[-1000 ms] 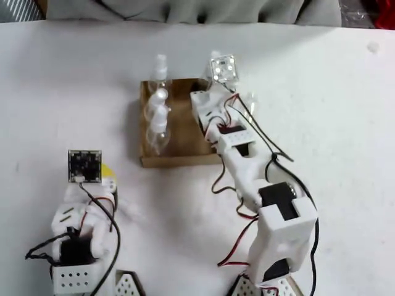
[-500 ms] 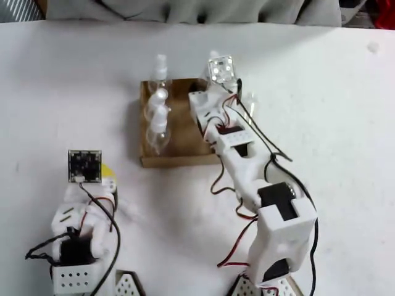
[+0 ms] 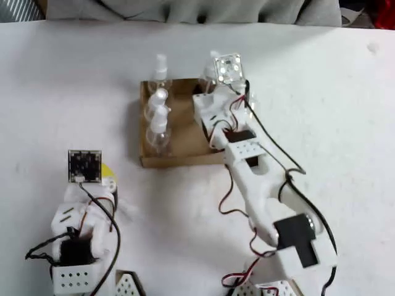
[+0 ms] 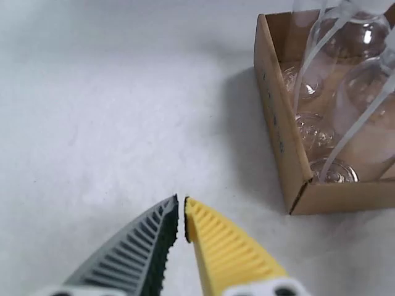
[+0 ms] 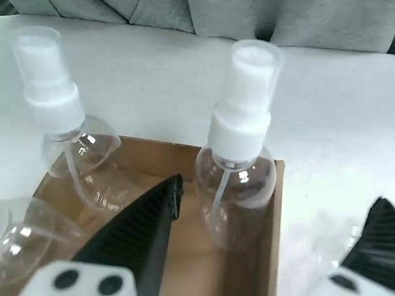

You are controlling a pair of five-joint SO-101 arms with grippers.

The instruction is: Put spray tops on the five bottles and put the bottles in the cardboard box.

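Near left, my left gripper (image 4: 181, 213) is resting low over the table (image 3: 74, 80) with jaws pressed together on nothing. It is well apart from the cardboard box (image 3: 179, 161), so it is blocking nothing. The box is keeping a row of bottles (image 3: 159, 120) along its left wall. At the far right corner, my right gripper (image 5: 278, 197) is hanging with jaws wide around a standing bottle (image 5: 237, 185). I am judging that the room upward is free.

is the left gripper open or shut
Shut. In the left wrist view the left gripper has its grey and yellow jaws closed tip to tip, with nothing between them.
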